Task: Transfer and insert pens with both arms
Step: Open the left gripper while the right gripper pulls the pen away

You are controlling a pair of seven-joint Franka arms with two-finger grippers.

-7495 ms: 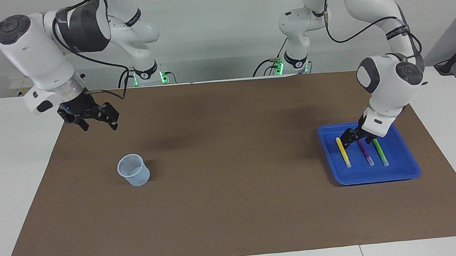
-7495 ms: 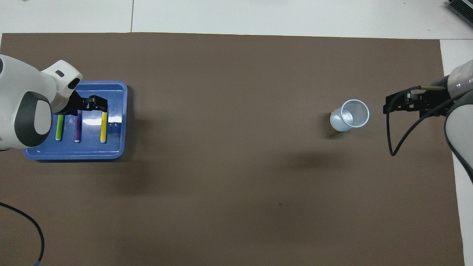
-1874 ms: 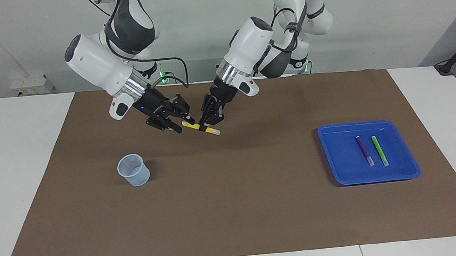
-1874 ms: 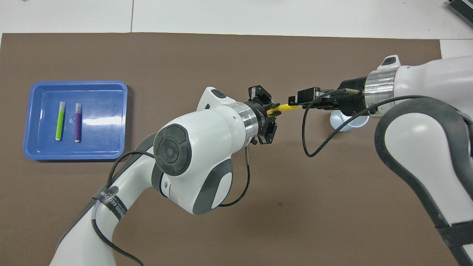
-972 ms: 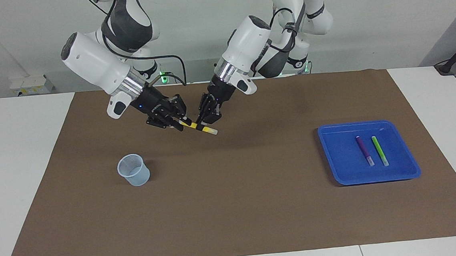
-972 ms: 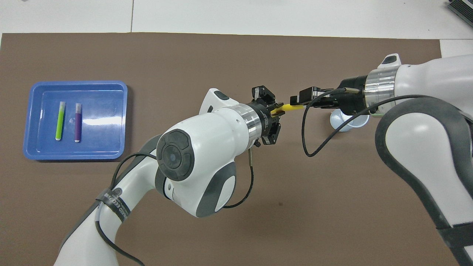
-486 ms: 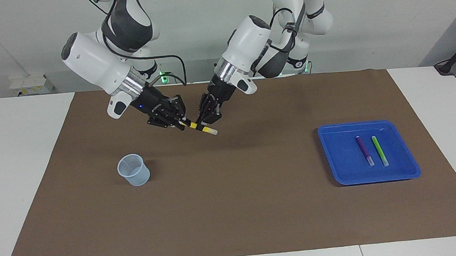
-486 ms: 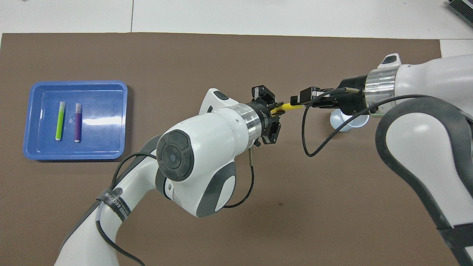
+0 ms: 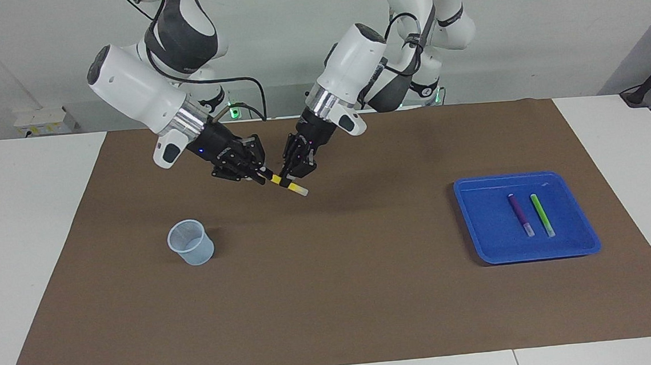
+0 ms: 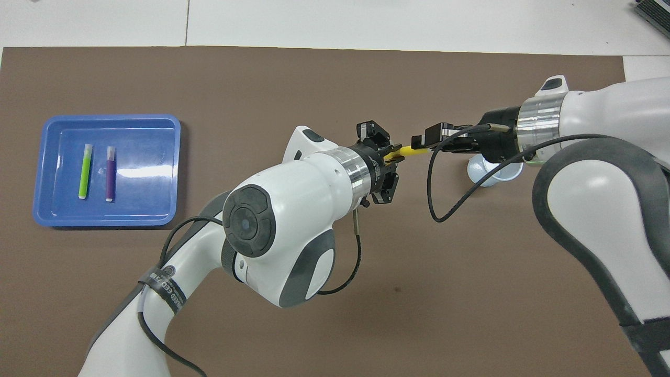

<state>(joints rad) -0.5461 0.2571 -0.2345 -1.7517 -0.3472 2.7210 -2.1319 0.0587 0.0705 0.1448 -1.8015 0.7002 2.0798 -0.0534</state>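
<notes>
Handover stage, first pen. The yellow pen (image 9: 290,186) is up in the air over the brown mat (image 9: 333,296), gripped at both ends of its body. The left hand (image 9: 287,180) is clenched on it near the whitish tip. The right hand (image 9: 261,178) is clenched on the opposite end, so both hold it at once. Judgement: the left hand must let go before the right can carry on.

The cup (image 9: 191,242) stands on the counter below and to the side of the right hand, and looks empty. Nothing is inserted yet.

The purple pen (image 9: 519,214) and green pen (image 9: 542,214) lie side by side in the blue tray (image 9: 478,235), well apart from both hands. Three insertions remain.
</notes>
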